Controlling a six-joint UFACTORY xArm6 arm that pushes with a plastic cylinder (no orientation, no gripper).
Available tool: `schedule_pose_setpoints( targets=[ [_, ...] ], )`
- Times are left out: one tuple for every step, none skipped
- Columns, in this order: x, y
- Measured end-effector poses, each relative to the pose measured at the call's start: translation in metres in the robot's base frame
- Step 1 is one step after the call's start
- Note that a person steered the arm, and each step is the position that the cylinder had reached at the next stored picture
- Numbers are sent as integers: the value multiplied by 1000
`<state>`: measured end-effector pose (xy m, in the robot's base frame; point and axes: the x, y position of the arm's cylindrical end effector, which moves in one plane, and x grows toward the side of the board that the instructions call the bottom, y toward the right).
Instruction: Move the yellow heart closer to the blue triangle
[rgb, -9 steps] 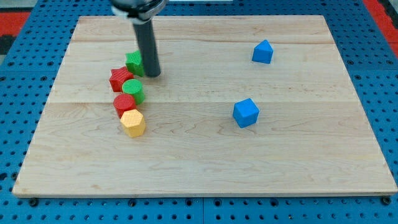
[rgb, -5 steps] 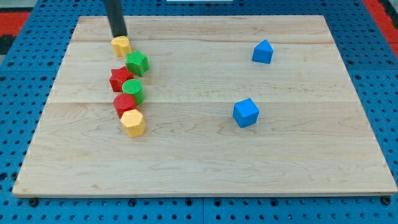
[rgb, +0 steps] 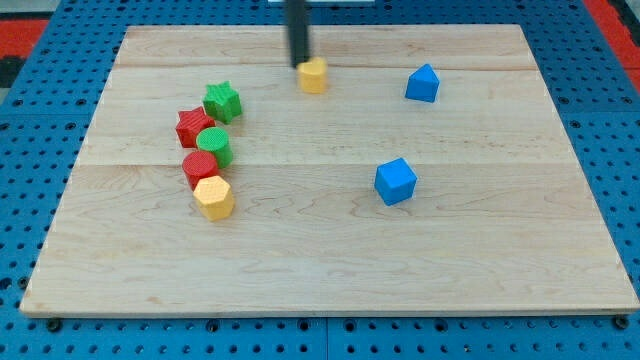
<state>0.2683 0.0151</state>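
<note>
The yellow heart (rgb: 314, 75) lies near the view's top, in the middle of the wooden board (rgb: 500, 260). My tip (rgb: 299, 65) touches the heart's upper left side. The blue triangle (rgb: 422, 83) sits to the heart's right, a clear gap between them. The rod rises out of the view's top.
A blue cube (rgb: 395, 181) lies right of centre. At the left a cluster runs downward: green star (rgb: 221, 102), red star (rgb: 193, 127), green cylinder (rgb: 213, 146), red block (rgb: 199, 168), yellow hexagon (rgb: 214, 197). The board lies on a blue pegboard.
My tip has swept right from the board's upper left, pushing the yellow heart away from the green star and much nearer the blue triangle. Other blocks stayed put.
</note>
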Motion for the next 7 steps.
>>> schedule_pose_setpoints(
  targets=[
    [21,55],
    [1,-52],
    [-53,-99],
    [-7,-126],
    [19,-78],
    [53,-45],
    [68,-47]
  ],
)
